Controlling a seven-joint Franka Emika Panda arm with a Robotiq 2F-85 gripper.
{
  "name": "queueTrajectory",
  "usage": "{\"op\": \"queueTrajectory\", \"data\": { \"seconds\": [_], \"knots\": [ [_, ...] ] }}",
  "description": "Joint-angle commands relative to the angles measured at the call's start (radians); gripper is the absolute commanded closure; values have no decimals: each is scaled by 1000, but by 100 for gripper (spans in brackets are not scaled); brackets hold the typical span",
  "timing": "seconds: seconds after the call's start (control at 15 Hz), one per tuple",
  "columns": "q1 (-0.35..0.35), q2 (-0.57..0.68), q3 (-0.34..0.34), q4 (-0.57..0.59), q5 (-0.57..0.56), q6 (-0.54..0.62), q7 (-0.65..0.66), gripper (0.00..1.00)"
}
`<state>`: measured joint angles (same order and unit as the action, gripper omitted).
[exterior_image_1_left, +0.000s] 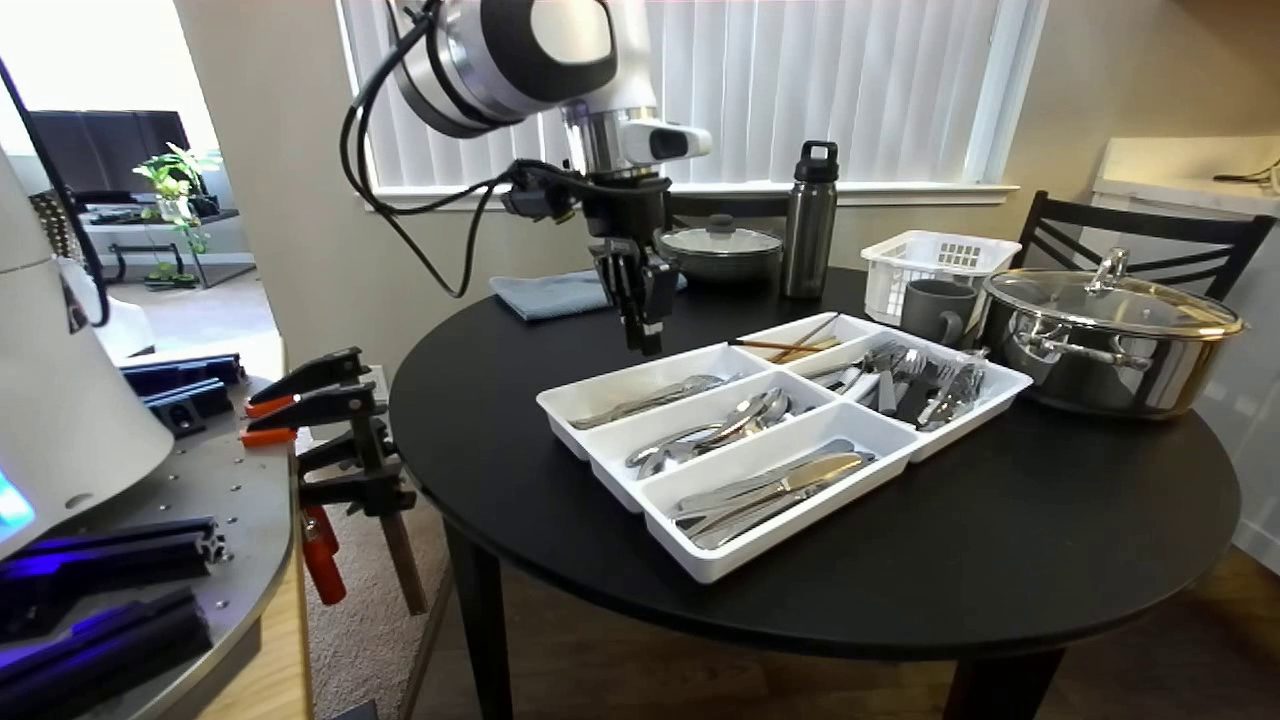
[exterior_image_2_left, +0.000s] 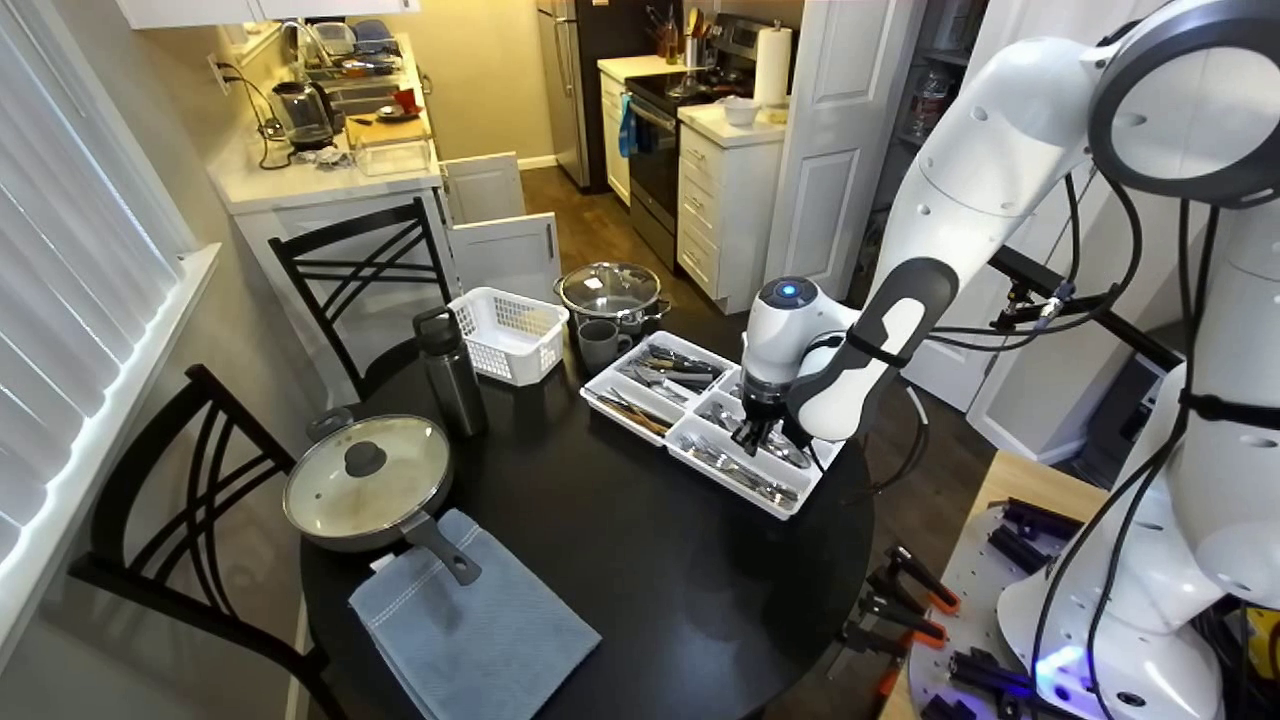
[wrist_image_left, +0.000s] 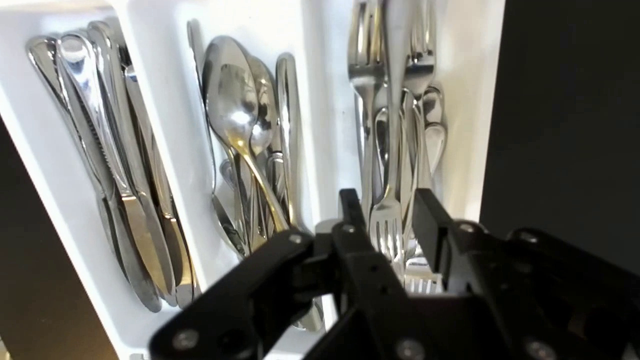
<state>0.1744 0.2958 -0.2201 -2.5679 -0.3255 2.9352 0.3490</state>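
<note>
currently, the gripper (wrist_image_left: 386, 201) hangs partly spread and empty above the forks (wrist_image_left: 367, 75), right of centre in the wrist view; a clean grasp likely wants the 2 fingertips (wrist_image_left: 428, 215) astride 1 fork, clear of the tray walls (wrist_image_left: 314, 100).

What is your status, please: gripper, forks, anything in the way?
Gripper open above tray. Forks heaped inside, pointing both ways. Possible obstruction: divider beside forks.
</note>
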Motion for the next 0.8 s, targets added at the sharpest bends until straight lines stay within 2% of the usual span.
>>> {"op": "queueTrajectory", "data": {
  "seconds": [0.0,0.33,0.4,0.47,0.53,0.67,0.73],
  "knots": [
    [63,-7,-45,-4,-5,45,45,37],
    [120,-41,-87,0,-14,61,43,5],
    [113,-52,-77,-2,-5,50,24,1],
    [120,-58,-85,-2,-16,44,21,0],
    [103,-22,-65,21,4,42,11,12],
    [107,-31,-69,20,0,44,16,0],
    [107,-32,-69,20,0,44,16,0]
  ]
}}
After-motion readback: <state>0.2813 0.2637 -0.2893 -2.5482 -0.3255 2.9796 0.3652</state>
